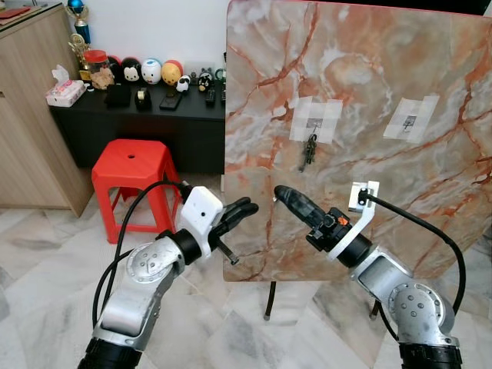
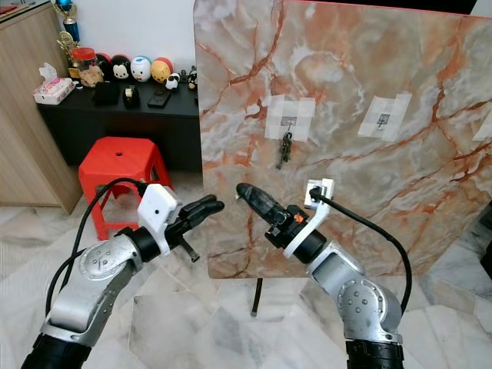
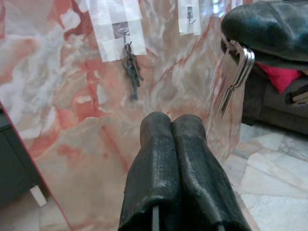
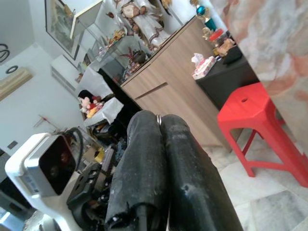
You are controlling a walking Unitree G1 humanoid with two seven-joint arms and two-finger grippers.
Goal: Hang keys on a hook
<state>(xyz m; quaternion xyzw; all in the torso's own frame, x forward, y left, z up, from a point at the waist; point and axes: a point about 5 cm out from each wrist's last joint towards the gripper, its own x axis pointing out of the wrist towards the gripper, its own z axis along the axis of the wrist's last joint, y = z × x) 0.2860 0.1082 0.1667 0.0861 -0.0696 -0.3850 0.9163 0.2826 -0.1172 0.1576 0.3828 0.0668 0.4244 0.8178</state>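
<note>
**Keys on the left hook, both grippers held in front of the board**

A bunch of keys (image 1: 308, 151) hangs from a small hook (image 1: 312, 123) taped onto a marble-patterned board (image 1: 369, 92) that stands upright on thin legs. A second taped hook (image 1: 410, 120) sits further to the robot's right on the same board and carries nothing.

The left gripper (image 1: 244, 210) is raised in front of the board's lower left corner, below and to the left of the keys. Its two black fingers (image 3: 168, 173) are pressed together, with nothing between them at the tips.

The right gripper (image 1: 288, 197) is held up in front of the board's lower middle, pointing toward the left gripper, below the hanging keys. Its fingers (image 4: 159, 163) are closed against each other; a thin metal ring (image 4: 158, 119) shows in the seam at their tips. In the left wrist view, metal keys (image 3: 239, 67) hang under the right gripper's black finger.

Behind the left arm stands a red plastic stool (image 1: 137, 177). A dark low cabinet (image 1: 138, 123) against the wall holds small figurines and a tissue box (image 1: 65, 92), beside a wooden cupboard (image 1: 34, 115). The floor (image 1: 46, 284) is pale marble tile.
</note>
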